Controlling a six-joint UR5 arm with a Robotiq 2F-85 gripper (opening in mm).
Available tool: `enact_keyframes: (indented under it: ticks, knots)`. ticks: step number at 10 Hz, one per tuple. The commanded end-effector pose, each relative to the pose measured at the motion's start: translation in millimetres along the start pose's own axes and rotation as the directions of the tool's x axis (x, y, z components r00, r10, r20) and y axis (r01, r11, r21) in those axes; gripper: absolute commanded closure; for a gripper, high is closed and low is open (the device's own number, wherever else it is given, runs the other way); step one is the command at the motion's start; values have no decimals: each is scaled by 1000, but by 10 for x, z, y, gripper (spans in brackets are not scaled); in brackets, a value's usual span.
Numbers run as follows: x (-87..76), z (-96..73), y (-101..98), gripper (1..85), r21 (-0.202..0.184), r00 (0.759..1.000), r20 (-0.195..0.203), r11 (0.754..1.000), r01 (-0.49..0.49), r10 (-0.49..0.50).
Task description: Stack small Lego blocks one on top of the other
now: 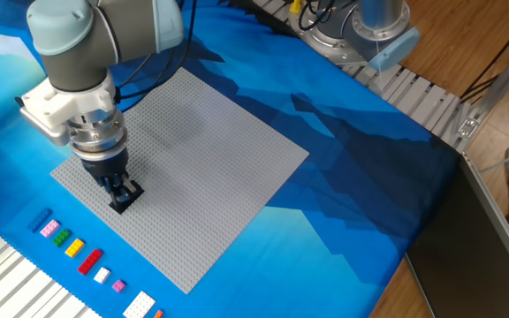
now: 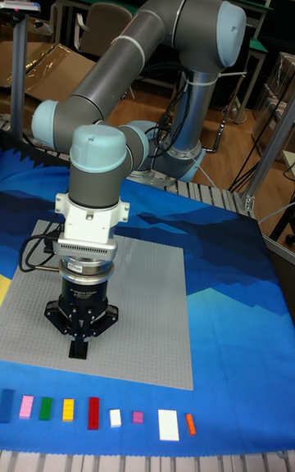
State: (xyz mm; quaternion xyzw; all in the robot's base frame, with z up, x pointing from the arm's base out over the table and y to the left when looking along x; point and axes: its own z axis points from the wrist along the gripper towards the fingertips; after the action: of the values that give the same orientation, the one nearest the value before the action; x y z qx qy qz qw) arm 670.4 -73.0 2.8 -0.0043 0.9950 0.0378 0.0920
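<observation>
Fingers (image 1: 120,192) (image 2: 79,347) point straight down onto the grey baseplate (image 1: 210,150) (image 2: 147,308), near its front-left edge; they look nearly closed around a small black block (image 1: 124,200) (image 2: 79,350) sitting on the plate, but whether they actually pinch it cannot be told. White printed writing shows on the black gripper body.

Fixed view: looks from above and the side, shows the black block as a dark flat piece poking out under the fingertips, tilted diagonal to the frame. Loose bricks line up on the blue cloth of the counter (image 1: 343,177) just off the plate's front edge: blue block (image 1: 41,220), pink, green, yellow, red, white, small pink, a larger white one. The arm's own base (image 1: 369,26) sits at the top right on a metal rail.

Tall fixed view: faces the arm (image 2: 139,54) head-on, shows the whole elbow and shoulder. The black block is mostly hidden between the fingertips, only a dark stub shows. Same row of bricks runs left to right along the front: blue block (image 2: 7,406) at far left, flat and rectangular, well apart from the fingers, then an extra small orange brick (image 2: 190,424) at the right end, barely visible in the other view.
</observation>
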Motion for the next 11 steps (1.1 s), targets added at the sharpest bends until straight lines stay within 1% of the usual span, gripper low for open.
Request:
enact_keyframes:
  ticks: [1, 5, 6, 8, 10, 11]
  knots:
    - [-98, -3, 9, 847, -12, 999, 40, 1000, -6, 7]
    - [-60, 12, 1, 847, -15, 1000, 31, 1000, -1, 1]
    - [-66, 16, -24, 847, -6, 999, 34, 1000, 1, -1]
    - [-44, 22, 14, 847, -23, 1000, 28, 1000, -7, 7]
    - [-15, 19, 17, 847, -24, 1000, 18, 1000, -10, 11]
    - [19, 12, 24, 847, -26, 1000, 4, 1000, -17, 17]
